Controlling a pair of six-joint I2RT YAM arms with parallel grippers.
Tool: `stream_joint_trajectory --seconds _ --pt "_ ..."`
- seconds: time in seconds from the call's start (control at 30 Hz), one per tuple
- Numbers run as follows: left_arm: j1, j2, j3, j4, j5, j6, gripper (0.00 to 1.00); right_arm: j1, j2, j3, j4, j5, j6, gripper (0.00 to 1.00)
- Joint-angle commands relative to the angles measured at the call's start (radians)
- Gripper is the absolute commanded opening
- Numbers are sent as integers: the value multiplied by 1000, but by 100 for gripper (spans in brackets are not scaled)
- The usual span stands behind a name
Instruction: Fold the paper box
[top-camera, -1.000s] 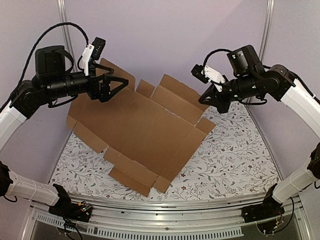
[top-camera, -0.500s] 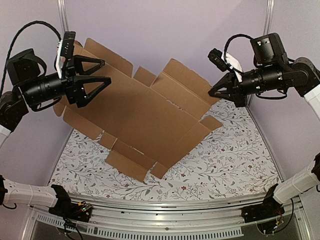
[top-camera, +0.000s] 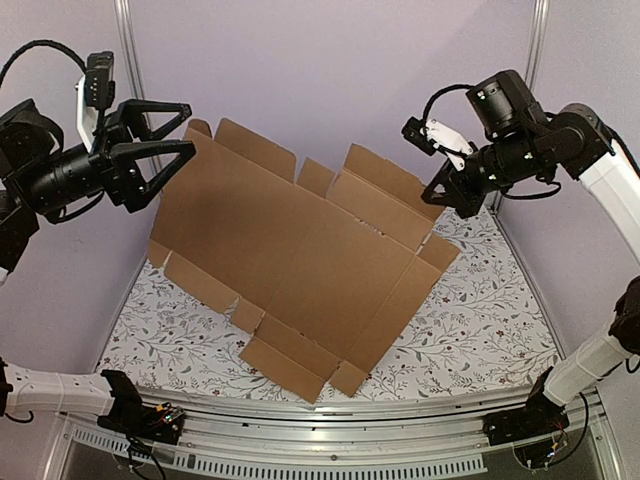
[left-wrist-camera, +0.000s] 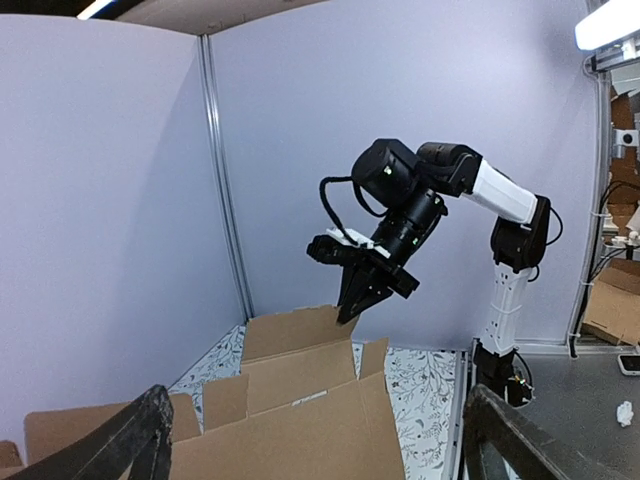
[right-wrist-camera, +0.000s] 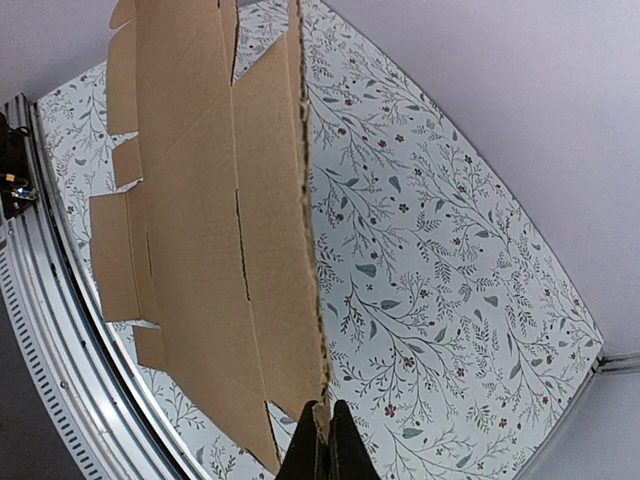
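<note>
The paper box is an unfolded brown cardboard sheet with flaps and slits. It stands tilted, its near edge low over the floral table and its far edge raised. My right gripper is shut on the sheet's far right flap corner, and the right wrist view shows the paper box edge pinched in the gripper. My left gripper is open, just left of the sheet's upper left edge and not touching it. In the left wrist view the paper box lies below the open gripper, with the right gripper beyond it.
The floral table mat is closed in by purple walls behind and at both sides. A metal rail runs along the near edge by the arm bases. Other cardboard sits outside the cell at the right.
My left gripper has drawn back up and to the left, off the sheet, staying open. The sheet has swung toward the right and its near edge has come closer to the rail. The right gripper keeps its grip.
</note>
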Motion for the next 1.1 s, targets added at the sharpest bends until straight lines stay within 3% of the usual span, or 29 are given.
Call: stream_joint_trajectory --seconds 0.0,0.2,0.5,0.9,1.07 --pt "-13 38 1 -27 -28 -5 100 3 80 5 -2 135 -3 0" --pt "-13 75 2 -62 -59 37 99 2 165 -41 98 200 -182 0" --pt "-13 197 -12 -131 -152 166 100 5 207 -85 203 67 -475 0" --pt "-19 400 -9 -91 -131 354 100 5 269 -59 196 -2 -600 0" --pt "-35 447 -9 -100 -108 508 98 4 285 -31 195 -58 -594 0"
